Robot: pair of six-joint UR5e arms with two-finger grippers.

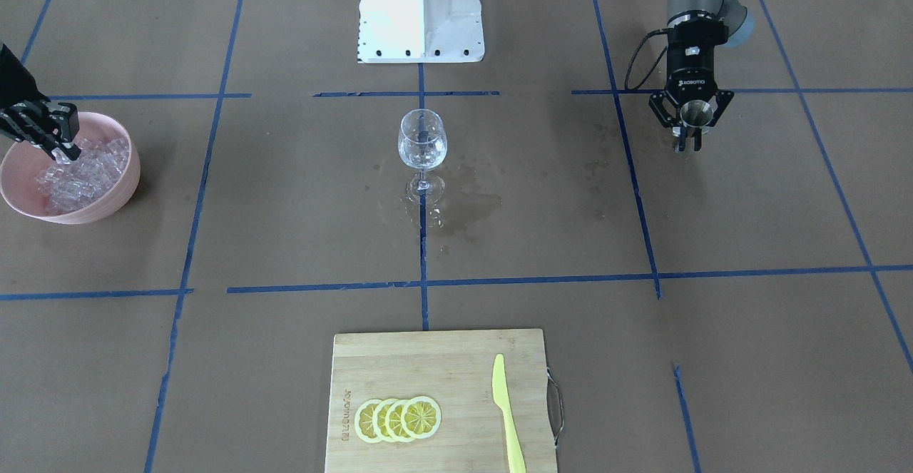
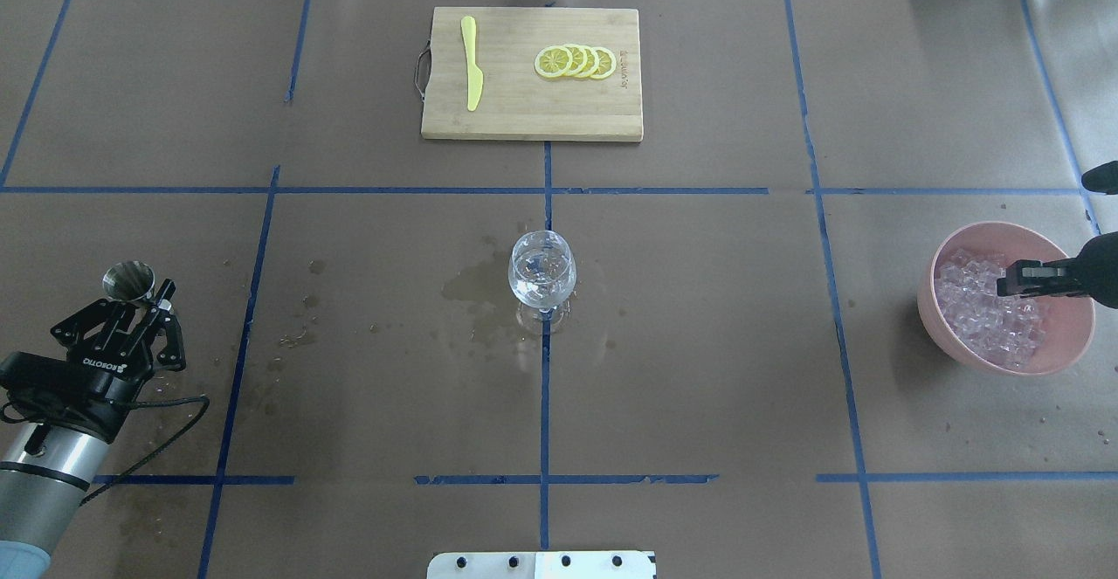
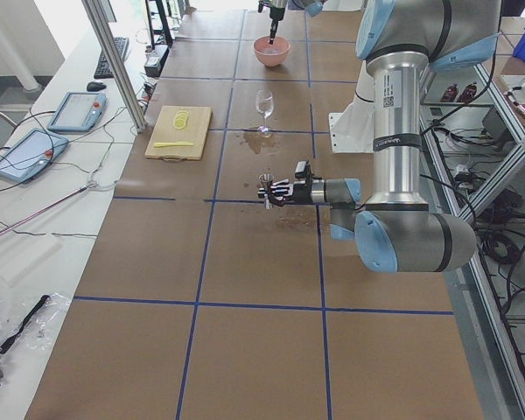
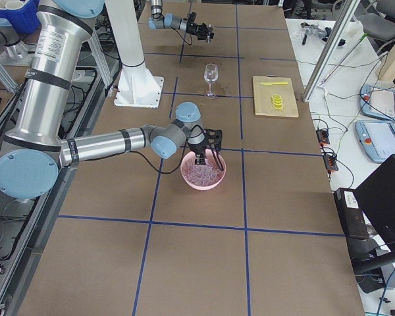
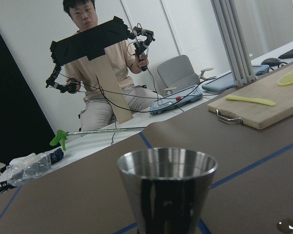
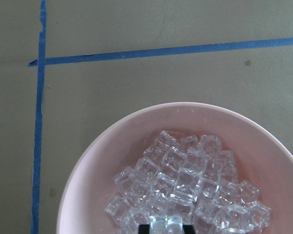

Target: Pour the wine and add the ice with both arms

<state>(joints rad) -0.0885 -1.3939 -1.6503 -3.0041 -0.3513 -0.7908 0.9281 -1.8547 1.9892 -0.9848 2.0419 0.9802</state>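
Ice step in hand here: the right gripper is down in the pink bowl at the robot's right end of the table. In the wrist view its tips look pressed on a single clear cube at the edge of the heaped ice. On the other side, the left gripper is clamped around a small steel cup, held upright and well apart from the wine glass standing mid-table. The wine? Barely readable, just a glint low in the glass, and there are dark wet patches on the paper beside its foot, so I judge the pour done. Next, as I read it: lift that cube clear, carry it across, release low over the rim, because a high drop could splash or tip the glass
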